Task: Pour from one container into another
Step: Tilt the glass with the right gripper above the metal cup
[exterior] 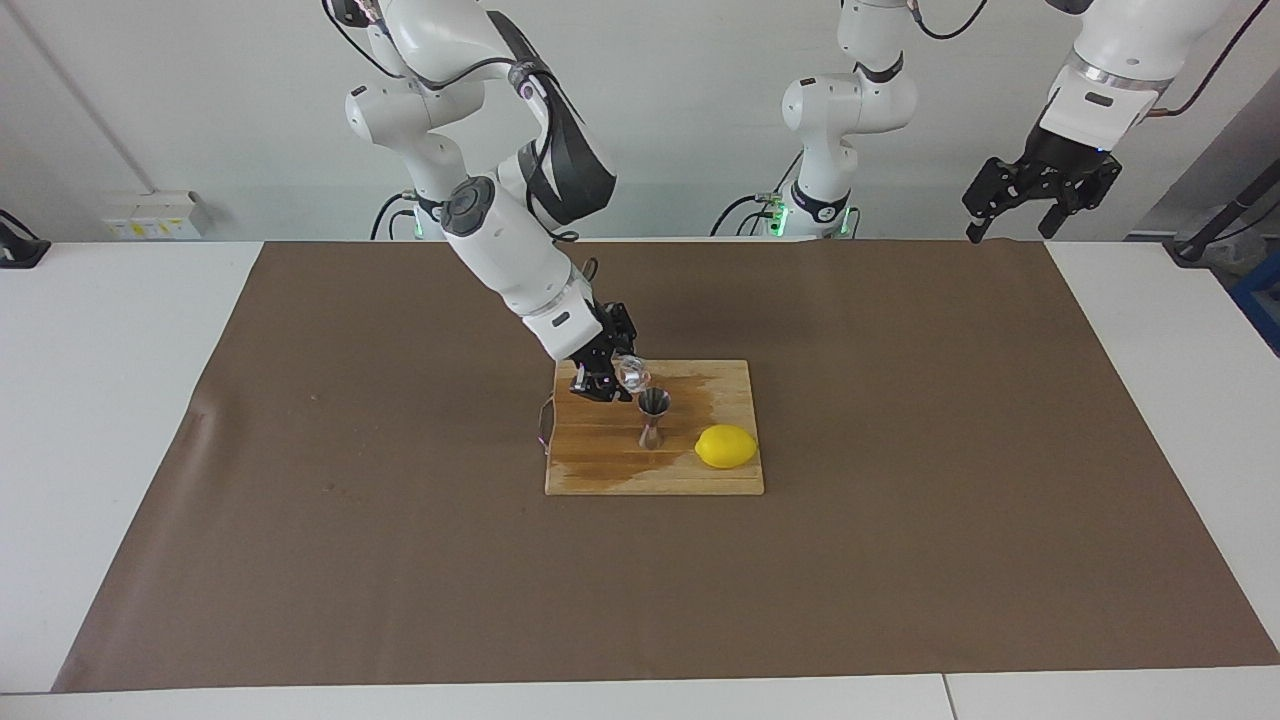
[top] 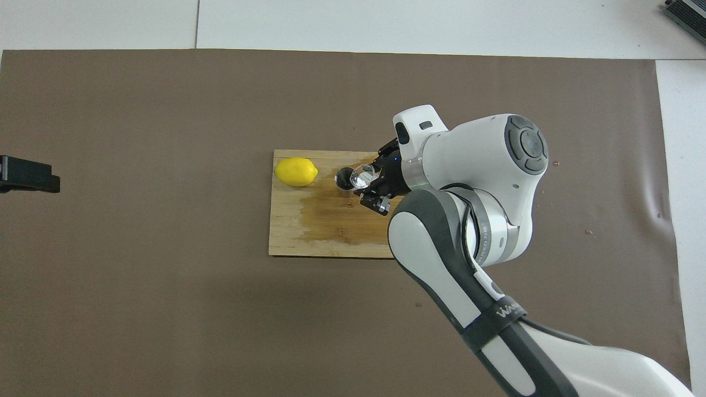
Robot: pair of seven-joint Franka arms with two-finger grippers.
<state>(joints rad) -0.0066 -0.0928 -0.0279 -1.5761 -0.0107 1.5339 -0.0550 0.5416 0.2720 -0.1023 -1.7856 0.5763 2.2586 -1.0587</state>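
The small clear glass cup hangs tilted over the wooden board, its mouth turned toward the metal jigger. My right gripper is shut on the cup, just above and beside the jigger's rim. The hourglass-shaped jigger stands upright on the board. My left gripper waits open, raised above the table's edge at the left arm's end; in the overhead view only a dark tip of it shows.
The wooden cutting board lies mid-table on a brown mat, with a dark wet patch across it. A yellow lemon rests on the board beside the jigger, toward the left arm's end.
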